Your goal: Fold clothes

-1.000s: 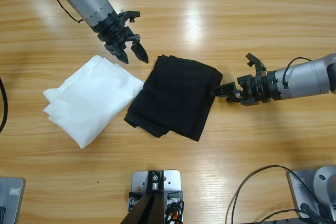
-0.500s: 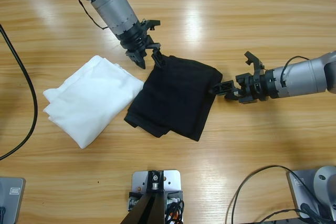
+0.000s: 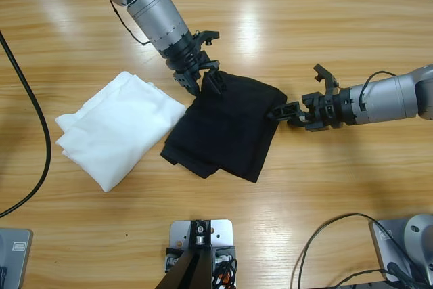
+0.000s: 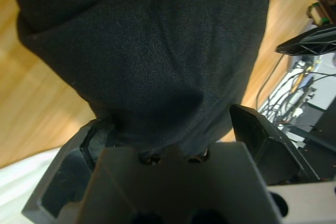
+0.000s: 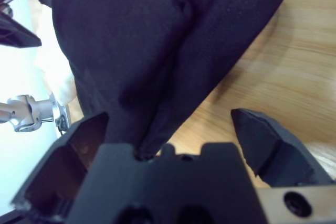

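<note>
Broadly, the counter [image 3: 318,38] carries the black polo shirt [image 3: 226,126] lying folded near its middle, touching the white folded garment [image 3: 118,126] toward the left edge; no containers show. The left pincer [image 3: 205,80] has its jaws apart with the shirt's far corner between them; the right pincer [image 3: 284,113] likewise stands apart around the right corner. Closing on one layer only could let the fold slip open; dragging might disturb the white garment.

left pincer [image 3: 205,80] reaching from upper left, jaws apart, right pincer [image 3: 284,112] likewise
</note>
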Motion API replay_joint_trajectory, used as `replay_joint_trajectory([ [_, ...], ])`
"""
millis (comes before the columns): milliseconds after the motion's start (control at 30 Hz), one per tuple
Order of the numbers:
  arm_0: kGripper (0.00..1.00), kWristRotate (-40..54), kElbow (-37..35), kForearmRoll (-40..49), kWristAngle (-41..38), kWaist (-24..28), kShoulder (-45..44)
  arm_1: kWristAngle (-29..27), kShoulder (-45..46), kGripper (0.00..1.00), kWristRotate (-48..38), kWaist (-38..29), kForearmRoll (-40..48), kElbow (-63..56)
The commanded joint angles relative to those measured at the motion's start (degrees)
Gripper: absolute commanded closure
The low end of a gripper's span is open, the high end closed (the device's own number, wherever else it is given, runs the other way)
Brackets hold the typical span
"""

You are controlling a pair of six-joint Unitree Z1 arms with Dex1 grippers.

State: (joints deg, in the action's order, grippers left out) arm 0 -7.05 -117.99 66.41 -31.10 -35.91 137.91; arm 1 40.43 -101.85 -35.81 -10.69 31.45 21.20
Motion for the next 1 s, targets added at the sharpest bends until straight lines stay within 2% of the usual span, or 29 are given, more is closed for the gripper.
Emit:
replay_joint_trajectory([
  [33, 0.413, -1.7, 5.5, 0.3, -2.1, -0.7, 2.5, 0.3, -4.8, 0.004, -0.6, 0.9, 2.3, -3.9],
  [167, 0.500, -2.9, 8.6, -1.3, -0.2, -0.8, 0.5, 0.3, -5.0, 0.004, -0.6, 0.9, 3.3, -4.5],
  [433, 0.496, -6.7, 12.5, -5.7, 6.1, -0.9, -1.5, 0.4, -5.5, 0.004, -0.7, 1.2, 4.7, -5.5],
  [533, 0.468, -7.0, 12.9, -6.0, 9.6, -0.1, -3.0, 0.5, -6.1, 0.004, -0.7, 1.2, 5.2, -5.5],
  [600, 0.400, -7.4, 13.3, -7.1, 9.6, 0.0, -3.0, 0.6, -6.3, 0.004, -0.6, 1.2, 5.8, -6.0],
  [700, 0.374, -7.9, 14.9, -8.6, 9.5, -0.6, -2.7, 0.7, -6.2, 0.013, -0.7, 1.2, 6.3, -6.5],
  [1000, 0.365, -14.2, 21.4, -17.9, 8.9, -4.0, -4.5, 0.7, -6.3, 0.018, -0.6, 1.2, 7.4, -6.4],
])
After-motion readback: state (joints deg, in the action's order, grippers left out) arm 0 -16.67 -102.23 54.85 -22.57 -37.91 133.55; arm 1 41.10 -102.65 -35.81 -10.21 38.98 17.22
